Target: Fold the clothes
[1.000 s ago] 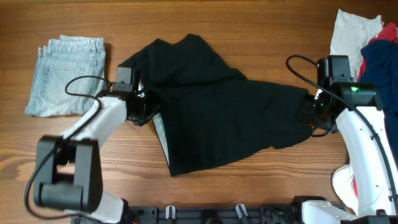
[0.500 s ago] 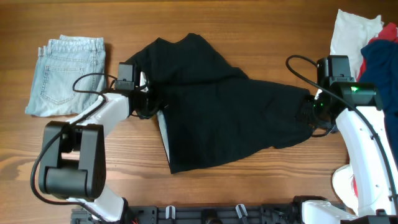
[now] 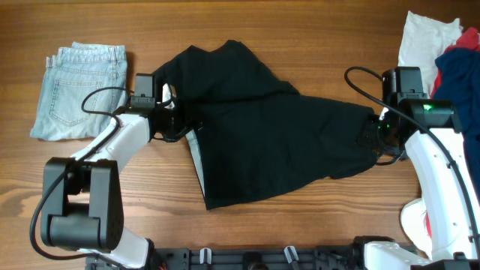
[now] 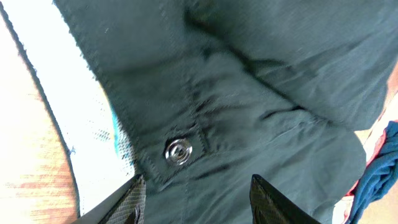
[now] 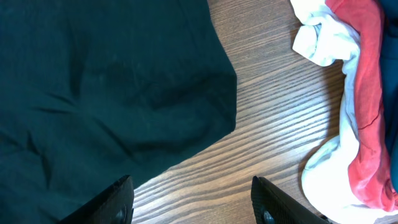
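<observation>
A large black trouser-like garment lies spread across the table's middle, pale waistband lining showing along its left edge. My left gripper sits at that waistband. In the left wrist view its jaws stand apart over black fabric, just below a metal snap button, with pale lining beside the left finger. My right gripper is at the garment's right end. Seen from the right wrist, its jaws are open over bare wood, the black hem by the left finger.
Folded light-blue denim lies at the far left. A heap of white, red and navy clothes occupies the back right corner; it appears close by in the right wrist view. The wooden table shows around them.
My left gripper has moved back along the waistband, its arm swinging. The right arm and the garment's right end have stayed put.
</observation>
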Controlling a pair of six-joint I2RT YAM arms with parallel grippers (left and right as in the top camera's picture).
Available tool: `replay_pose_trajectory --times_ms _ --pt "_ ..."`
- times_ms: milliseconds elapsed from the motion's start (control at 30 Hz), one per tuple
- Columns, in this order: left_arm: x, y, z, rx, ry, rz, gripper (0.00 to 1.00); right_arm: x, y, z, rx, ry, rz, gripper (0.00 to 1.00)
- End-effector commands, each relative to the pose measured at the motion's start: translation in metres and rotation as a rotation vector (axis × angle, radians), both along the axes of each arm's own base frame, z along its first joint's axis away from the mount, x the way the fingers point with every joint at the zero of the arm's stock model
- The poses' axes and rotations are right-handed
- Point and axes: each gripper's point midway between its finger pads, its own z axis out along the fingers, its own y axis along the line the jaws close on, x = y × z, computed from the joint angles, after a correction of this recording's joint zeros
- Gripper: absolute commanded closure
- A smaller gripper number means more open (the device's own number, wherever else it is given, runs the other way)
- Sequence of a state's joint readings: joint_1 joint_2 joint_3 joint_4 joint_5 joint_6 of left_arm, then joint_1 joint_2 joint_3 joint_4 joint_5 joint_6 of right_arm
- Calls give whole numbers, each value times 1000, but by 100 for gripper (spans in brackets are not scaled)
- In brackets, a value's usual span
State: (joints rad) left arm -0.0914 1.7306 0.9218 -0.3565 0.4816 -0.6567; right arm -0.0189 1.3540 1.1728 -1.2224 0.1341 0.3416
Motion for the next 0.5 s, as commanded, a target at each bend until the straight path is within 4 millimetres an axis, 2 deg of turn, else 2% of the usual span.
replay_pose_trajectory --times_ms 0,100,200,467 --pt "-9 15 -8 82 44 36 46 0 0 -2 7 7 5 39" --pt "-13 20 -11 111 61 46 41 0 0 -2 7 7 5 39" --pt "-11 18 -11 110 50 41 41 0 0 -2 7 7 5 39" --pt "-4 -5 -19 125 -16 -63 40 -2 0 -2 8 15 5 39"
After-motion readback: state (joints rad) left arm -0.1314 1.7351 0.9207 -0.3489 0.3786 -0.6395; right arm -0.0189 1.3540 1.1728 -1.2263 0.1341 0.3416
